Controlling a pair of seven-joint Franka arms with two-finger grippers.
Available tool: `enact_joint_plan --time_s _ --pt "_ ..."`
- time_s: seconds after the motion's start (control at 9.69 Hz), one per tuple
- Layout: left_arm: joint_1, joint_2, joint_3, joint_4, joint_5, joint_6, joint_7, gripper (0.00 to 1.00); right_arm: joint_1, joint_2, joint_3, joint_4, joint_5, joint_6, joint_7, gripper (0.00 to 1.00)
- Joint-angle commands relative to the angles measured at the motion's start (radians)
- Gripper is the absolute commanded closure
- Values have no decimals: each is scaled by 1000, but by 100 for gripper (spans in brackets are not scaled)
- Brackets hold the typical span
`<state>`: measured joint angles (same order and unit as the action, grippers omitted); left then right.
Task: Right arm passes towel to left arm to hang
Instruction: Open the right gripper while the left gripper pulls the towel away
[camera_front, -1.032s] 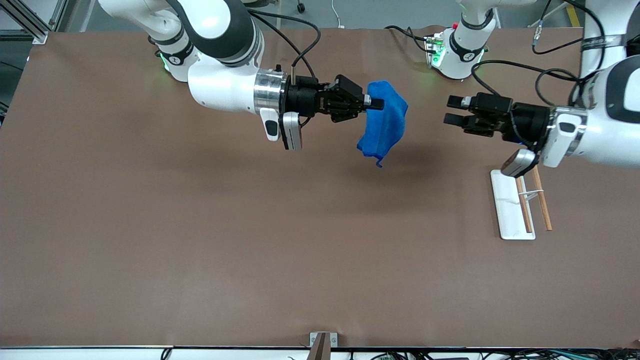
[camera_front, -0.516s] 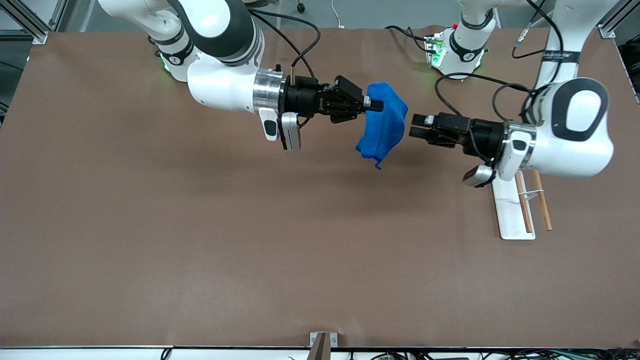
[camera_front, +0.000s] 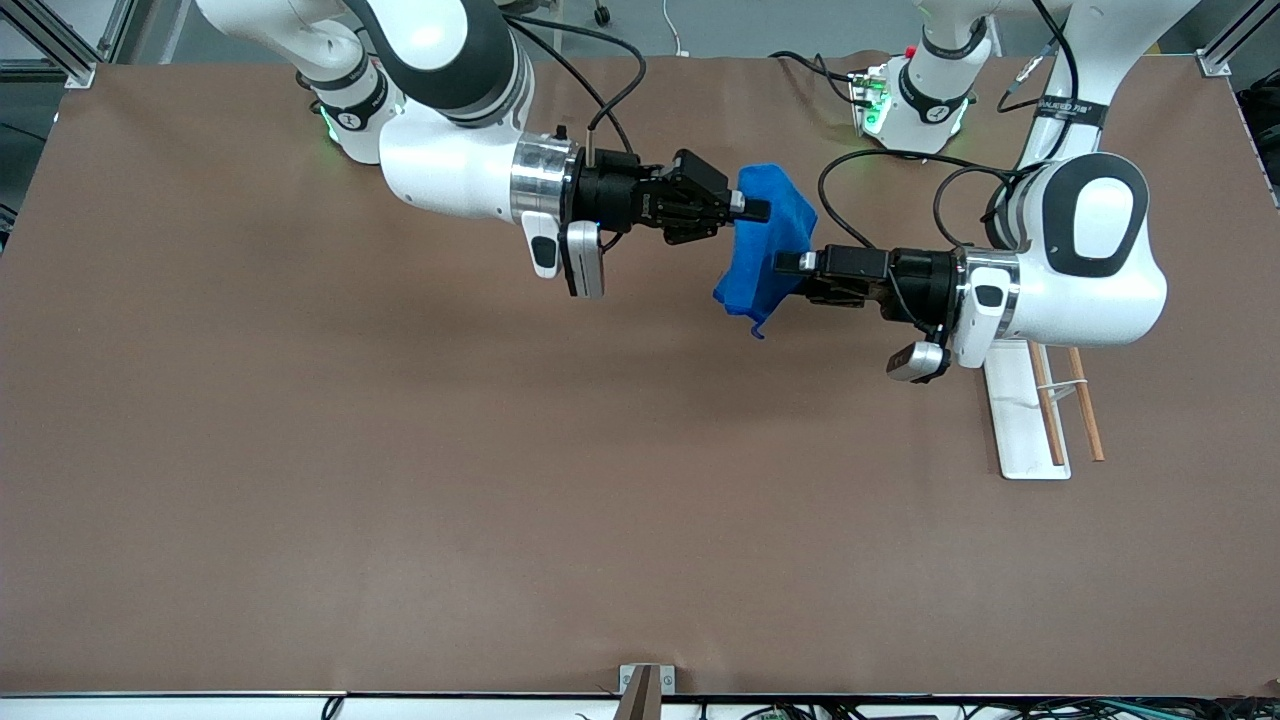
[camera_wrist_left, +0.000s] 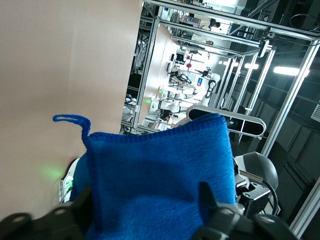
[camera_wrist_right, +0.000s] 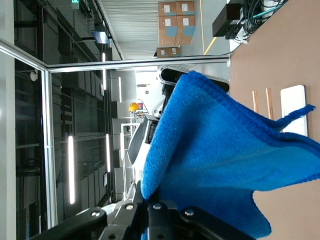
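Now, right arm (camera_front: 440, 170) reaches from ten o'clock; right gripper (camera_front: 745, 208) pinched on towel (camera_front: 765, 255), held mid-air above table (camera_front: 400, 450). Left gripper (camera_front: 790, 272) at towel's three o'clock edge, jaws spread, fabric between them. Towel light, limp, sags; best held at hanging edge. Rack (camera_front: 1030, 410) near left arm's end of table.

left gripper (camera_front: 792, 272) has moved in from over the rack end of the table; open fingers now straddle the towel's (camera_front: 765, 255) hanging edge.
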<state>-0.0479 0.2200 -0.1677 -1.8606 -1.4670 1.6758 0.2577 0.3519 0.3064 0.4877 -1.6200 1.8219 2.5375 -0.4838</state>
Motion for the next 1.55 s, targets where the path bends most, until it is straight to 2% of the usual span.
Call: enact_joint_plan --time_s 0.0,0.1,0.41,0.62,0.72,0.83,1.03,1.13,1.24,1.44 --pt "3 9 -3 -19 -7 18 43 84 6 2 3 11 37 12 -29 100" --pt "9 5 -3 -20 0 13 43 99 6 2 3 11 51 12 -29 100" --pt "17 2 11 -11 7 18 31 100 6 0 3 12 53 12 -29 100" --pt "23 2 25 15 65 18 28 100 6 0 3 12 53 12 -29 100" --pt "25 4 28 30 101 19 28 100 4 0 3 12 53 11 -18 96" --pt "25 5 43 50 152 21 26 100 -2 -3 2 9 51 12 -16 1" --pt "25 9 80 92 246 22 23 100 -30 -7 0 -9 34 10 6 0" --pt "23 10 97 109 308 48 23 100 -68 -13 0 -44 -11 3 14 0" --pt "25 13 112 118 376 94 25 100 -117 -24 2 -84 -118 -5 17 0" --pt "23 15 155 139 526 178 28 100 -250 -26 -6 -136 -324 -151 17 0"
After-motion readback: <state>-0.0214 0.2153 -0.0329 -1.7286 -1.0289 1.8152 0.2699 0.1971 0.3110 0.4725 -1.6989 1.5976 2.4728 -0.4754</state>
